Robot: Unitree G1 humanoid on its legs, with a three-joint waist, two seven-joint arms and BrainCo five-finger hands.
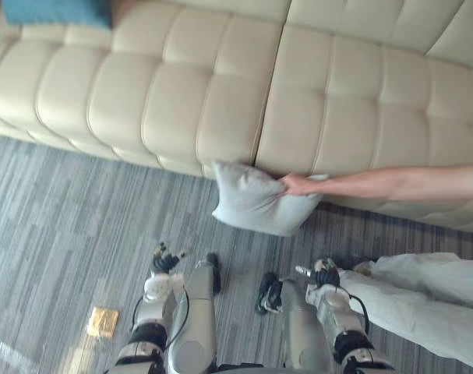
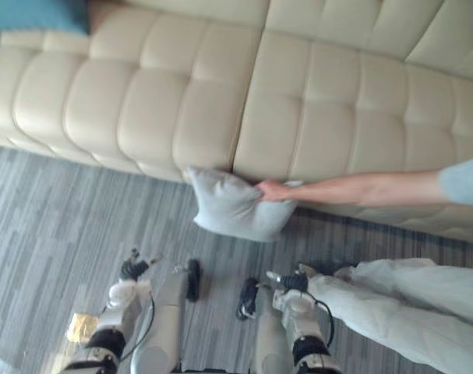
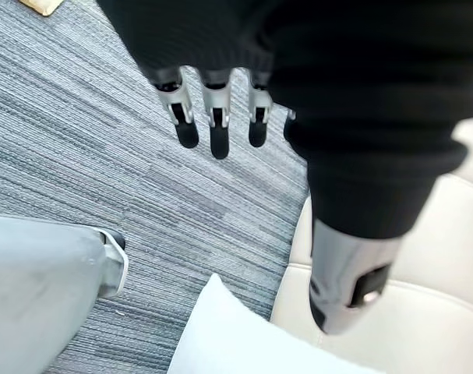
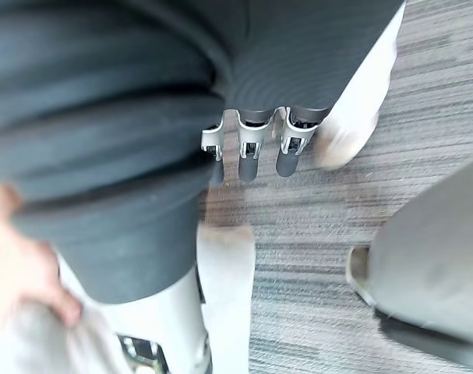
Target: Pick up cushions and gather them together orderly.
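A pale grey cushion (image 1: 255,200) hangs at the front edge of the cream sofa (image 1: 181,86), just above the carpet. A person's hand (image 1: 296,184) grips its right corner. A teal cushion (image 1: 57,11) lies on the sofa seat at the far left. My left hand (image 1: 162,269) is low over the carpet, short of the grey cushion and to its left, with straight fingers (image 3: 213,117) holding nothing. My right hand (image 1: 323,276) is below the cushion's right side, its fingers (image 4: 252,148) also straight and empty. The same cushion (image 3: 244,335) appears past my left hand's thumb.
The person's bare arm (image 1: 392,183) reaches in from the right along the sofa front. Their light trouser legs (image 1: 431,296) and a shoe (image 4: 341,144) are close beside my right hand. A small gold object (image 1: 102,321) lies on the grey striped carpet (image 1: 65,210).
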